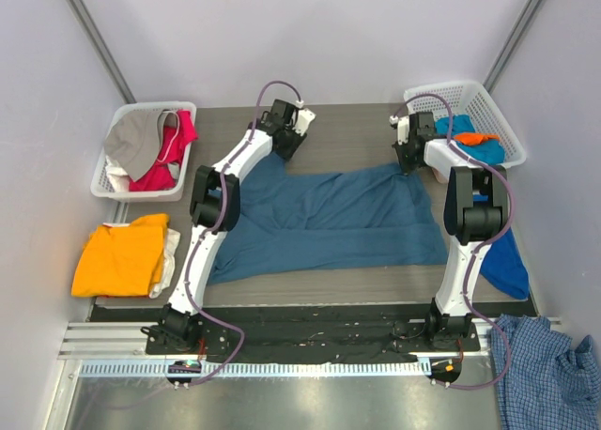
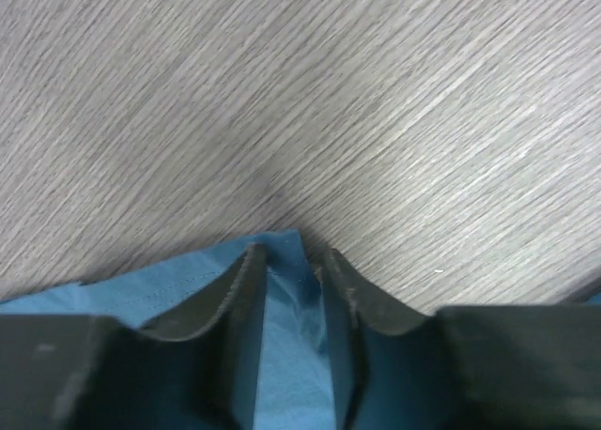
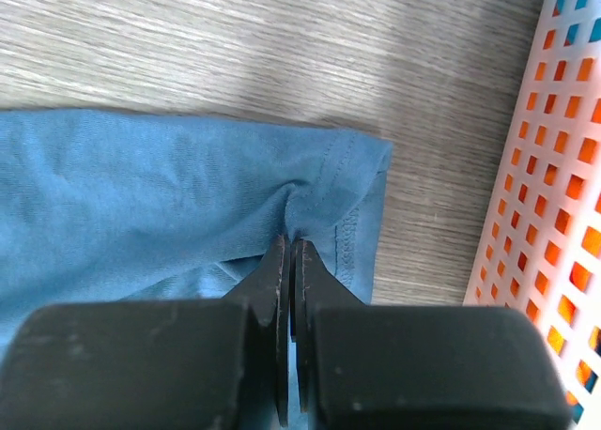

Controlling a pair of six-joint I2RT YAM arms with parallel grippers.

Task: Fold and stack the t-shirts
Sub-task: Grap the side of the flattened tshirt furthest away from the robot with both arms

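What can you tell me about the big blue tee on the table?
The tee is a large teal-blue shirt of soft, thin knit. It lies spread out but wrinkled on the wooden table between the two arms. Its edge has a stitched hem. The right gripper is shut on one far corner, bunching the cloth there. The left gripper straddles the other far corner, jaws apart.

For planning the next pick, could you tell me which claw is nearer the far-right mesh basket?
Right: the right claw grips the blue t-shirt beside the basket; the left claw is across the table.
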